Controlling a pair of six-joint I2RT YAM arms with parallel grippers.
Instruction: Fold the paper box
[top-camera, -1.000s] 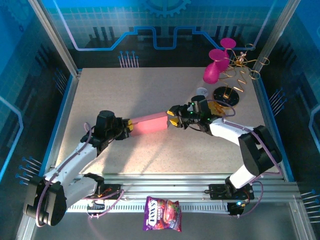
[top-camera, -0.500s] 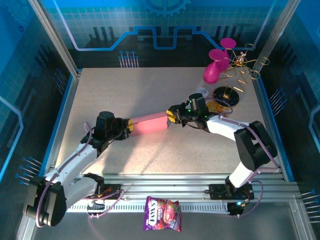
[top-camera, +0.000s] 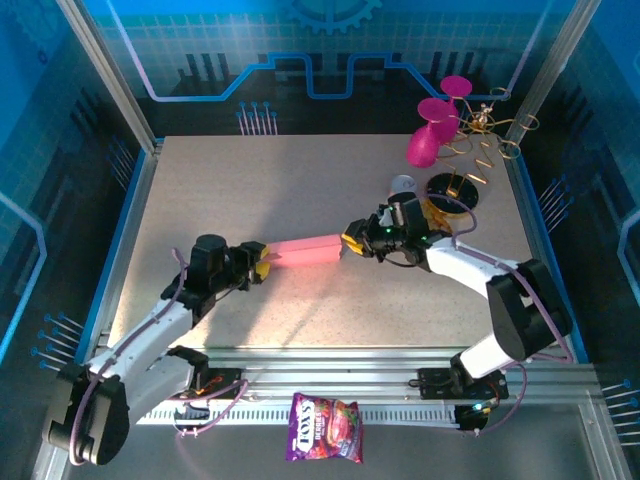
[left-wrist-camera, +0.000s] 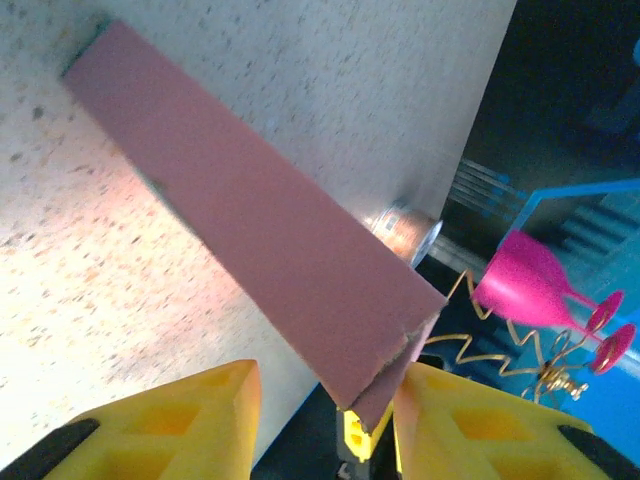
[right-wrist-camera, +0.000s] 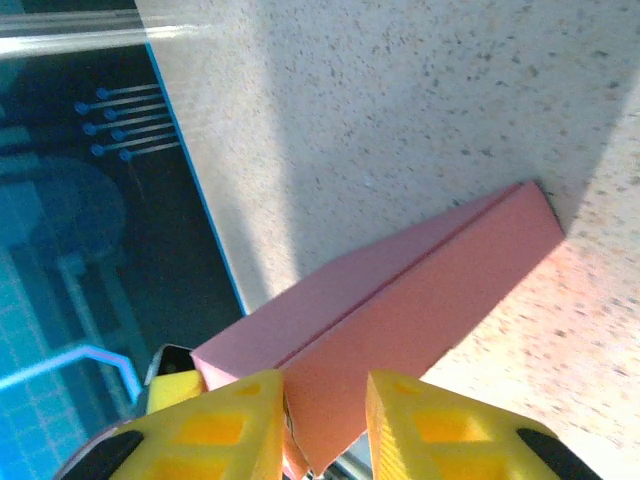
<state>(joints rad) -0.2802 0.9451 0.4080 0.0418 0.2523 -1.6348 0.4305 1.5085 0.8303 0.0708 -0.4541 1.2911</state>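
The paper box (top-camera: 305, 250) is a long pink shape with some thickness, held just above the table between my two arms. My right gripper (top-camera: 352, 243) is part open at its right end; in the right wrist view both yellow fingers (right-wrist-camera: 215, 420) are at the box's end. My left gripper (top-camera: 258, 262) sits at the box's left end. In the left wrist view the left gripper (left-wrist-camera: 325, 375) is open: the box (left-wrist-camera: 250, 230) end rests against one finger (left-wrist-camera: 470, 420), with a clear gap to the other.
Magenta plastic cups (top-camera: 435, 130) hang on a gold wire stand (top-camera: 485, 150) with a black base (top-camera: 452, 190) at the back right. A small drink can stands near the right arm. A purple snack bag (top-camera: 325, 428) lies in front of the rail.
The left gripper's jaws have opened off the box's left end. The box has dropped slightly and turned, showing a narrower face from above. The right gripper closed partway and shifted a little.
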